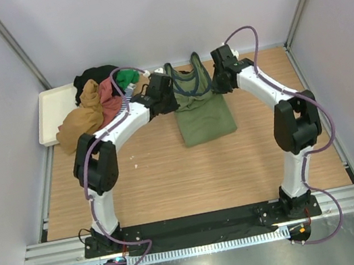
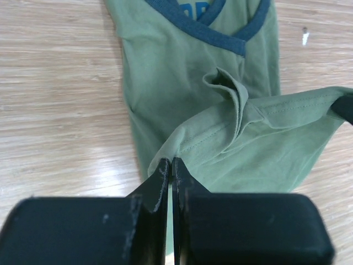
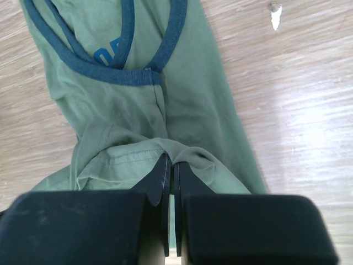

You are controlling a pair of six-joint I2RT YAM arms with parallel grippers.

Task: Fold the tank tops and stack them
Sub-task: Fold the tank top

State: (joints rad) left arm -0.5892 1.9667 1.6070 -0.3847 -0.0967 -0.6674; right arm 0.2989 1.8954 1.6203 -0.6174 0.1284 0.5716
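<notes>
An olive green tank top (image 1: 202,111) with navy trim lies lengthwise in the middle of the table, straps toward the far wall. Its hem is lifted and carried over the body. My left gripper (image 1: 165,95) is shut on the hem's left corner (image 2: 165,155), seen pinched between the jaws (image 2: 170,164). My right gripper (image 1: 221,78) is shut on the hem's right corner (image 3: 182,152), the cloth bunched over the fingertips (image 3: 172,165). The navy neckline (image 3: 118,74) and blue print show beyond both grippers. More tank tops, mustard brown (image 1: 82,118), red (image 1: 112,94), black (image 1: 95,75) and green (image 1: 128,78), lie heaped at the far left.
A cream tray (image 1: 50,113) lies under the heap at the far left corner. Bare wooden tabletop (image 1: 171,175) stretches between the olive top and the arm bases. Grey walls close the table on three sides.
</notes>
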